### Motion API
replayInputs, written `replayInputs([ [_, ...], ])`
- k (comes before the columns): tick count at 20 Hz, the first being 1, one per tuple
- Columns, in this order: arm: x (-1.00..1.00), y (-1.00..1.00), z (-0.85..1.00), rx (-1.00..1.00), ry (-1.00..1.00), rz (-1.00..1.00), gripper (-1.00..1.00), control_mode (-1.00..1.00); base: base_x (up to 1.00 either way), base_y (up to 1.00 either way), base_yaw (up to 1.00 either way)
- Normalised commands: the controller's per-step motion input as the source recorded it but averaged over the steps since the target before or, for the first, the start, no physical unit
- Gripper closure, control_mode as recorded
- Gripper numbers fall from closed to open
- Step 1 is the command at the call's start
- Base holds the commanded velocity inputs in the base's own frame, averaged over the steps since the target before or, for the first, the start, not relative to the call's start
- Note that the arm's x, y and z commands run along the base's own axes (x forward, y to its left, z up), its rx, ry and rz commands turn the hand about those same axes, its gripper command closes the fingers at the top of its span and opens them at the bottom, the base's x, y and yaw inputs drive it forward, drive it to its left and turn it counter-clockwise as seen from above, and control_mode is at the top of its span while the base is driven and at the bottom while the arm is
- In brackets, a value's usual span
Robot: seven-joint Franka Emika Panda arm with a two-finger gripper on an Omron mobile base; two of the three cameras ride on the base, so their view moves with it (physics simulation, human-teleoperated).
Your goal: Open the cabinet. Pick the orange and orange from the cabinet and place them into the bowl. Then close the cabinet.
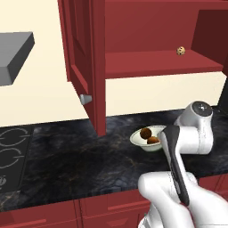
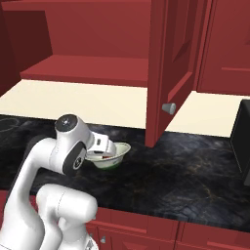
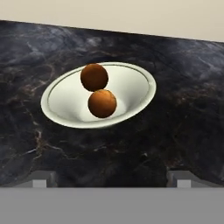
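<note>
The cabinet [image 1: 151, 26] stands open, its left door [image 1: 84, 67] swung out over the counter and its right door [image 2: 171, 63] swung out too. The cream bowl [image 3: 142, 85] rests on the dark marble counter, and both oranges [image 3: 94, 77] [image 3: 102, 103] lie in it, touching each other. From the left base the bowl [image 1: 139, 140] and the oranges [image 1: 145, 132] [image 1: 153, 140] sit just left of my arm. My gripper [image 3: 111, 179] hovers close above and in front of the bowl, open, with nothing between its fingertips [image 3: 43, 179]. My arm hides part of the bowl [image 2: 117, 155].
A tan speckled ball [image 1: 180, 51] lies on the cabinet shelf at the right. The open left door's knob [image 1: 85, 99] hangs low over the counter. A stovetop [image 1: 13, 147] and grey hood [image 1: 13, 53] are at the left. A dark appliance [image 2: 241, 136] stands at the right.
</note>
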Motion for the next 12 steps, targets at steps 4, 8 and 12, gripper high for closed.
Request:
replayInputs([
  [4,-0.71,-0.04,0.53,0.0,-0.09,0.0,-1.0,-1.0,0.0,0.0,0.0],
  [8,-0.78,-0.06,0.48,0.0,-0.05,0.0,-1.0,-1.0,0.0,0.0,0.0],
  [12,-0.84,-0.06,0.41,0.0,-0.06,0.0,-1.0,-1.0,0.0,0.0,0.0],
])
